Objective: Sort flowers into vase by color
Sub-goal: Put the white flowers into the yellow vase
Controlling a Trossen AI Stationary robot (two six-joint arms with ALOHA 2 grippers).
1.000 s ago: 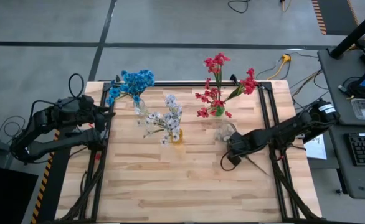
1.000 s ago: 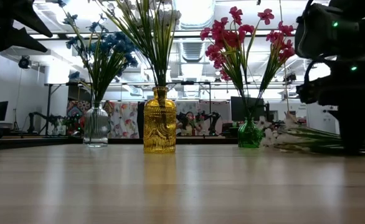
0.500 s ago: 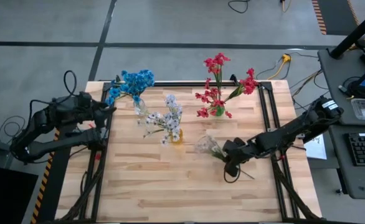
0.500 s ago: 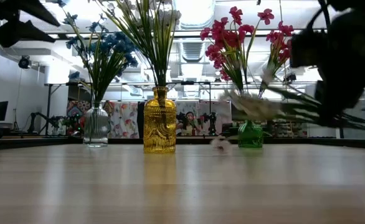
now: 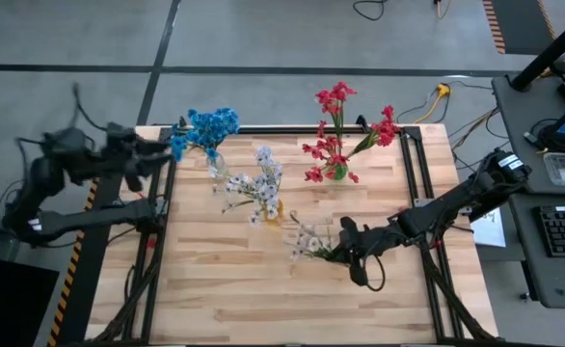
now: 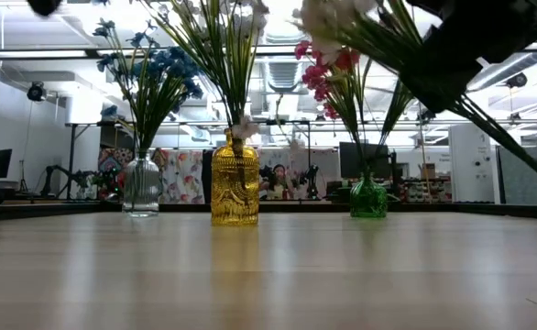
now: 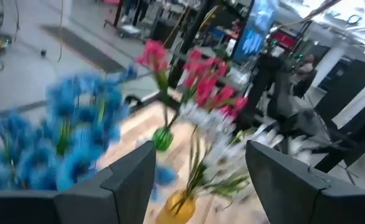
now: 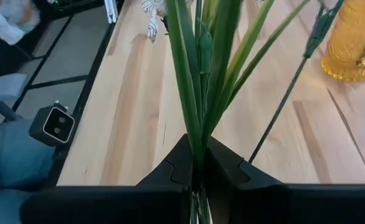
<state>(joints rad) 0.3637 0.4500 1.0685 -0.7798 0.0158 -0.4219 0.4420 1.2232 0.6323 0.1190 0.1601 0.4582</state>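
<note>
My right gripper (image 5: 345,246) is over the table's middle right, shut on a sprig of white flowers (image 5: 308,241) with long green leaves. Three vases stand on the table. A clear one (image 5: 216,166) holds blue flowers, a yellow one (image 5: 274,209) holds white flowers, and a green one (image 5: 337,173) holds red flowers. The held sprig is to the right of and nearer than the yellow vase. My left gripper (image 7: 200,152) is open, raised at the table's far left corner beside the blue flowers (image 5: 205,127). My right gripper pinches the bundled green stems (image 8: 198,158) of the white sprig between its two fingers. It comes roughly level from the table's right. The leaves and blossoms (image 6: 328,14) reach forward past the fingertips toward the table's left. The sprig is lifted clear of the table and tilted, with its stem ends (image 6: 516,147) lower.
The yellow vase (image 6: 235,179) stands between the clear vase (image 6: 142,185) and the green vase (image 6: 367,197) along the table's far half. The near half of the wooden table (image 5: 263,299) is bare. Black frame rails run along the left and right edges.
My right gripper has moved from beside the green vase toward the table's left and near edge, and upward. It has carried the white sprig off the table, blossoms leading. My left arm has risen and swung toward the far left corner.
</note>
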